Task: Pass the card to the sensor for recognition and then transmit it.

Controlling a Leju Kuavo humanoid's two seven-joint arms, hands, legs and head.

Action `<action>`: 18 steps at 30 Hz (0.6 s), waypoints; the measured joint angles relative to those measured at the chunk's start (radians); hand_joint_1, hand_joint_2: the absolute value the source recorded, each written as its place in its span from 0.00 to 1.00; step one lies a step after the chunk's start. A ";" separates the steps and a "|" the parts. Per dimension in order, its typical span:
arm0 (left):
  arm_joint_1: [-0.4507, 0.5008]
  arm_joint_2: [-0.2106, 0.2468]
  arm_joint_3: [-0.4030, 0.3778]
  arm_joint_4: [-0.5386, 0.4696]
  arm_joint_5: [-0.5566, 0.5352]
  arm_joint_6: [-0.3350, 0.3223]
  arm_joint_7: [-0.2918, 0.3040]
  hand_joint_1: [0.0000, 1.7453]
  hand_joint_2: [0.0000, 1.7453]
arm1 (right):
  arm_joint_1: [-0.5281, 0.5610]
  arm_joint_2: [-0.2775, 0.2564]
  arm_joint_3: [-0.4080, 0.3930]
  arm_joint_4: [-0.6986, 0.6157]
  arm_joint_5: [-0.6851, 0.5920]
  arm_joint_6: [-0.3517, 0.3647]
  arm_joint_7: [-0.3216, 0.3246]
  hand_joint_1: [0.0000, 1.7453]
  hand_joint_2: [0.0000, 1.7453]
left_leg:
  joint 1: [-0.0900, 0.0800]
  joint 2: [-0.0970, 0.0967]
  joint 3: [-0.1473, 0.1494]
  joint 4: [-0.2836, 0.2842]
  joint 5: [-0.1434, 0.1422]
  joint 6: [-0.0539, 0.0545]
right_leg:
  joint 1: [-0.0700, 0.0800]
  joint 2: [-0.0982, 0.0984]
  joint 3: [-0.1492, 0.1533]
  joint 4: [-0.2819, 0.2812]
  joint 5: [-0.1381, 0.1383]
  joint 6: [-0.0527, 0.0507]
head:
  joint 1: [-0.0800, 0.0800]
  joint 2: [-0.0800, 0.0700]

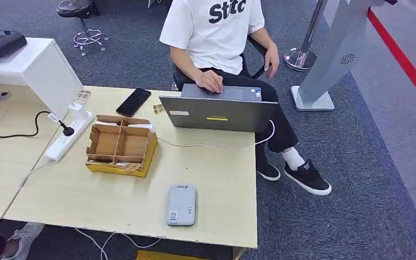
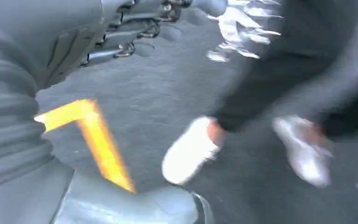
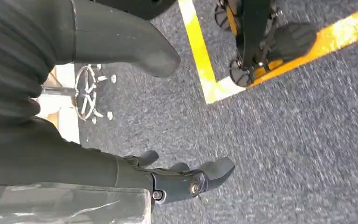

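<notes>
Head view: sensor [image 1: 181,205] on the table [image 1: 222,179], no card near it; neither hand in view.
Head view: white slips, possibly the card, sit in the cardboard box [image 1: 121,146], well apart from either hand. Left wrist view: left hand [image 2: 98,32] hangs over carpet, blurred; grasp cannot be told. Right wrist view: right hand [image 3: 121,172] hangs over carpet, fingers spread, holding nothing. Risk: a reach from this low could strike the table edge or the seated person [image 1: 216,38].
</notes>
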 joint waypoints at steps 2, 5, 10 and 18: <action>0.013 -0.023 -0.003 -0.121 0.028 -0.041 -0.022 0.00 1.00 | 0.000 0.000 -0.001 0.000 0.000 -0.003 0.000 0.00 1.00 | 0.000 0.001 0.000 0.000 0.000 0.000 | 0.000 0.001 0.000 0.001 0.000 0.000 | 0.000 0.000; 0.092 -0.056 -0.086 -0.437 0.074 -0.013 -0.043 0.00 1.00 | 0.003 -0.001 -0.008 0.000 -0.002 0.002 -0.016 0.00 1.00 | 0.003 0.004 0.001 0.000 0.000 -0.001 | 0.003 0.003 -0.001 0.001 0.000 -0.001 | 0.002 0.000; 0.227 -0.068 -0.339 -0.960 -0.246 -0.008 -0.047 0.00 1.00 | 0.002 -0.003 -0.016 0.000 0.008 0.029 -0.016 0.00 1.00 | 0.002 -0.005 -0.001 0.000 0.002 -0.001 | 0.002 -0.005 -0.002 0.000 -0.001 -0.001 | -0.001 0.000; 0.227 0.118 -0.880 -1.142 -1.231 0.091 0.231 0.00 1.00 | -0.005 -0.006 -0.018 0.000 0.059 0.071 0.010 0.00 1.00 | 0.002 -0.002 -0.001 0.000 0.005 -0.003 | 0.002 -0.003 -0.003 0.001 0.005 -0.003 | 0.001 0.000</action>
